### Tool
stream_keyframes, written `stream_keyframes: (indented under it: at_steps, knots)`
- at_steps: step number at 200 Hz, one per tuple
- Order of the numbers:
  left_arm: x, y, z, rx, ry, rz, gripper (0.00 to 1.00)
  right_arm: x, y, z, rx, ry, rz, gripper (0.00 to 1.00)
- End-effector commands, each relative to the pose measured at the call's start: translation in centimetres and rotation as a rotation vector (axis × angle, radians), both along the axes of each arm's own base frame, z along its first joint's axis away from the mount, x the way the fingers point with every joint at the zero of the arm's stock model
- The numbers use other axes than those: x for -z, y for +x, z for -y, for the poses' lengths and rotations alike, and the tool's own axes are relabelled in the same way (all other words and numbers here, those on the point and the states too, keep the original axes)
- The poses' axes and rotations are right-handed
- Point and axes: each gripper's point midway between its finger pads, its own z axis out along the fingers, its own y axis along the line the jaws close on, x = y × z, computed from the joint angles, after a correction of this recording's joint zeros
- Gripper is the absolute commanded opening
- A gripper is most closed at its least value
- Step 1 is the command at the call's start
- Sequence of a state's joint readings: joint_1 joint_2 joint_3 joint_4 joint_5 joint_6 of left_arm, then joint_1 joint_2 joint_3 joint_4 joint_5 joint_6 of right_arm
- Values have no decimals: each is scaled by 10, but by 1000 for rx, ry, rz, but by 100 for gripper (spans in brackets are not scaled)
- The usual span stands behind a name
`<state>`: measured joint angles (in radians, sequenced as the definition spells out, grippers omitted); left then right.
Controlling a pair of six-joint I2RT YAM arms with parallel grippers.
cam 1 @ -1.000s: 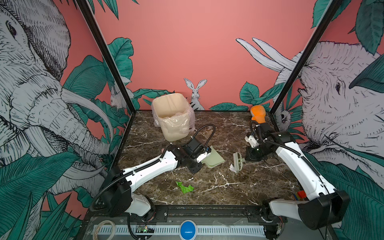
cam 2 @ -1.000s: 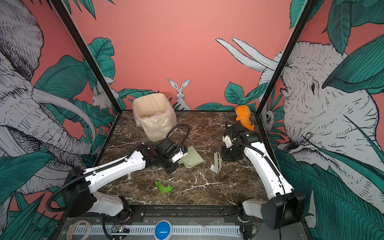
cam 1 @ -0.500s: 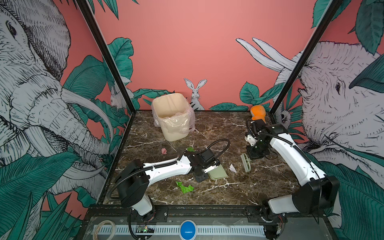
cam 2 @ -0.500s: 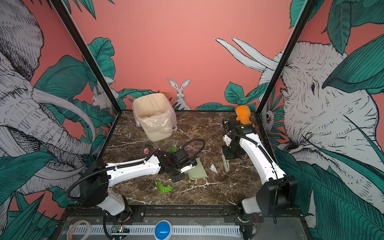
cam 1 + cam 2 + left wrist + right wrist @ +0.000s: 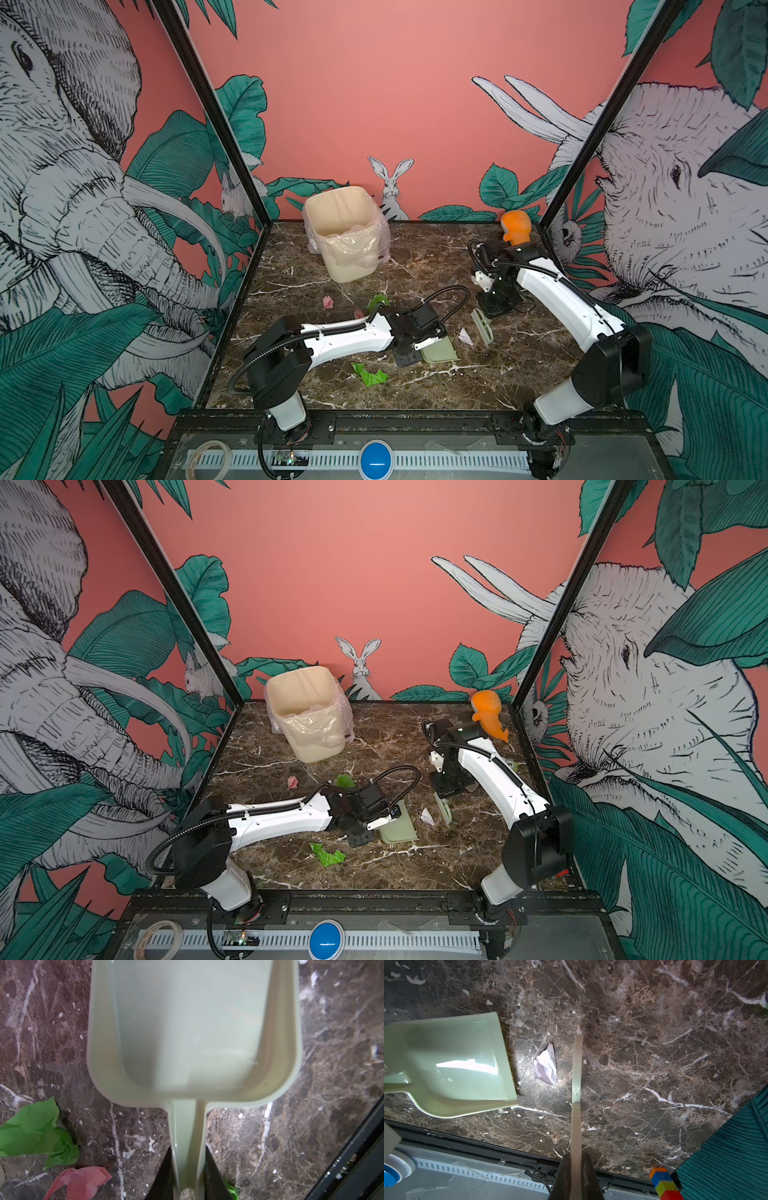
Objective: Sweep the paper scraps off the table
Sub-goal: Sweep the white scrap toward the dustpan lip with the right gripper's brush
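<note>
My left gripper [image 5: 188, 1176] is shut on the handle of the pale green dustpan [image 5: 187, 1032], which lies flat on the table [image 5: 519, 374] near the front middle in both top views, dustpan [image 5: 440, 353] [image 5: 399, 827]. My right gripper [image 5: 576, 1176] is shut on a thin pale brush [image 5: 576, 1084] standing on edge just right of a white paper scrap [image 5: 546, 1066]. That scrap [image 5: 465, 336] sits between the dustpan's mouth and the brush [image 5: 483, 327]. A green scrap [image 5: 370, 375] lies near the front. Green [image 5: 35, 1136] and pink [image 5: 81, 1182] scraps lie behind the left arm.
A cream bin [image 5: 345, 237] lined with a clear bag stands at the back left. An orange toy [image 5: 515, 226] sits in the back right corner. Another pink scrap [image 5: 328, 302] lies left of centre. A coloured block stack [image 5: 664, 1184] stands by the black front frame.
The left arm has swung the dustpan forward and down onto the table near the white scrap, uncovering pink and green scraps behind it. The right gripper's brush shifted slightly right.
</note>
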<state>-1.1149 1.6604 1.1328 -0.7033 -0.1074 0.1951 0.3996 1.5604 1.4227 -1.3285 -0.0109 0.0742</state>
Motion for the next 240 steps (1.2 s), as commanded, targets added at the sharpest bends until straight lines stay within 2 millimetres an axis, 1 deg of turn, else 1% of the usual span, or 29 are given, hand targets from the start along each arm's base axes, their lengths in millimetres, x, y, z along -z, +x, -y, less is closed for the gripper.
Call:
stream_keyframes:
  at_steps: [1, 29, 47, 50, 63, 124, 159, 193, 209, 240]
  knots:
    - [-8, 5, 9, 4, -25, 25, 6, -3, -4, -2, -21, -26, -18, 0]
    - [-6, 4, 11, 0, -37, 18, 6, -1, -4, -10, -38, -23, -28, 0]
    - [-4, 4, 12, -4, -35, 15, 6, -3, -5, -15, -47, -13, -23, 0]
    - [-4, 4, 12, -4, -36, 15, 6, 3, -4, -17, -50, -21, -44, 0]
    - [-3, 4, 13, -4, -37, 15, 6, 4, -3, -21, -57, -21, -50, 0]
    - [2, 4, 13, -3, -25, 7, 6, 2, -3, -44, -83, 31, -54, 0]
    - [4, 3, 12, -7, -26, 5, 6, -7, -3, -56, -87, 90, -43, 0]
    - [6, 3, 12, -9, -25, 1, 6, -17, -5, -73, -91, 194, -28, 0]
    - [7, 2, 12, -11, -24, -2, 5, -21, -2, -69, -83, 179, 0, 0]
    - [10, 1, 11, -13, -22, -9, 6, -24, 4, -41, -71, 46, 31, 0]
